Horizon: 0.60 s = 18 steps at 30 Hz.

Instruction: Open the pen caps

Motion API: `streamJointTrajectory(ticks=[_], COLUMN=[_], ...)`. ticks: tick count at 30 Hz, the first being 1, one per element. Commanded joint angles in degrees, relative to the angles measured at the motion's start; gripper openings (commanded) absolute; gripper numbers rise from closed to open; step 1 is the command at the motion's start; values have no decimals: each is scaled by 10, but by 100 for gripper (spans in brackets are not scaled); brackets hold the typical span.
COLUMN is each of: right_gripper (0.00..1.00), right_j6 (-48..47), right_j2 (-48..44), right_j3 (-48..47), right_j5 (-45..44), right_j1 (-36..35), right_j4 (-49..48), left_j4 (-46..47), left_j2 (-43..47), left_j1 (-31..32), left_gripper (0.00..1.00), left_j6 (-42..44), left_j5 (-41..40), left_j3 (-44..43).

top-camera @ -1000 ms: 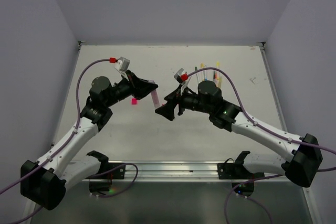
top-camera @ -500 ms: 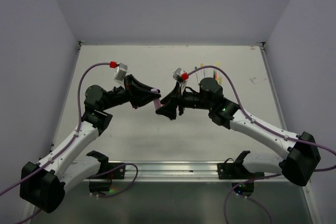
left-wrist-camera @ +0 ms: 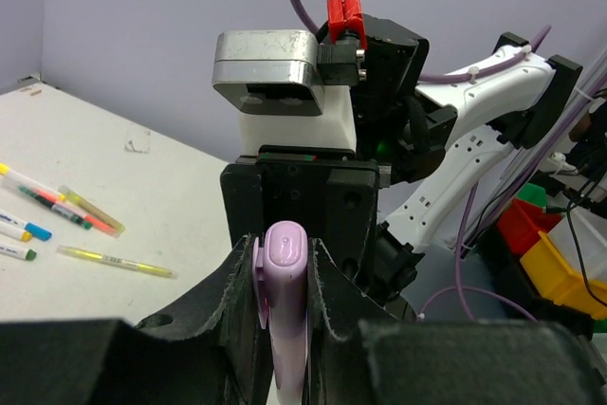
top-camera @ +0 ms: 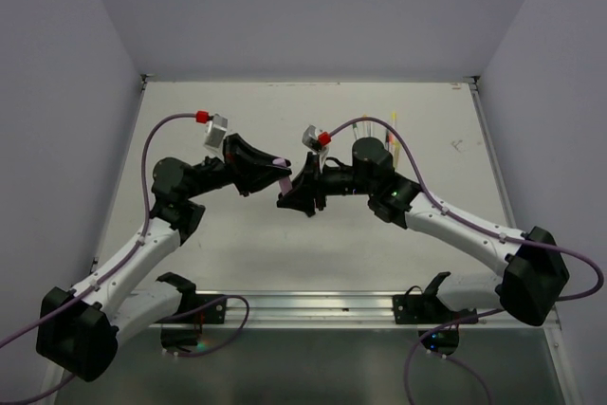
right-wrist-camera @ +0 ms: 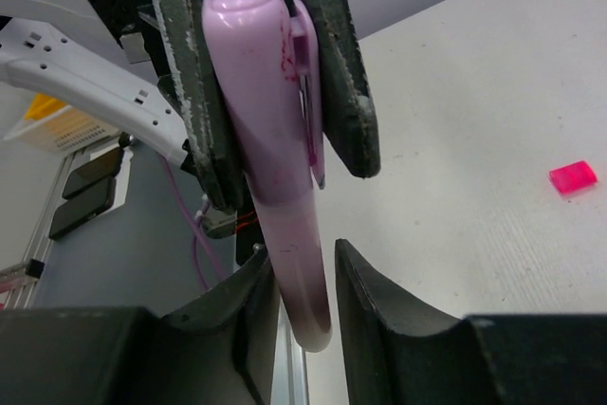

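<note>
Lilac pen (right-wrist-camera: 270,139) is held in mid-air above the table (top-camera: 285,253), between the two arms. Its clip end is clamped in the narrow jaws of the left gripper (left-wrist-camera: 285,267). Its other, rounded end is flanked by the fingers of the right gripper (right-wrist-camera: 302,277), which are set narrow. A sliver of gap is seen on one side, so whether a grip is made cannot be told. For a clean uncapping, the barrel should be pinched squarely below the cap's seam and drawn straight along the pen's axis. A pink block (right-wrist-camera: 573,177) is seen on the table, and the other pens (left-wrist-camera: 71,211) are seen lying at its far side.
</note>
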<state>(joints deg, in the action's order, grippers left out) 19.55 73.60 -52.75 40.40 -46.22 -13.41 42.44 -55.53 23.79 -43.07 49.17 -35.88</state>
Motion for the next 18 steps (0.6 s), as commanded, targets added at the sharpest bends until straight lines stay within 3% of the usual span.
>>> streamJointTrajectory(ticks=[1,9,18], right_gripper=[31,0,0], right_j6=[8,3,-9], right_j2=[4,13,33], right_j3=[-25,-18,55], right_j5=[21,43,102], right_j1=[2,1,0], right_j4=[-39,-34,-23], left_j4=[43,84,160], left_j2=[-6,-13,-13], left_j1=[6,9,-1], left_gripper=[0,0,0], left_j6=[-13,-28,-25], left_j5=[-3,-19,-74], left_j3=[0,5,-21])
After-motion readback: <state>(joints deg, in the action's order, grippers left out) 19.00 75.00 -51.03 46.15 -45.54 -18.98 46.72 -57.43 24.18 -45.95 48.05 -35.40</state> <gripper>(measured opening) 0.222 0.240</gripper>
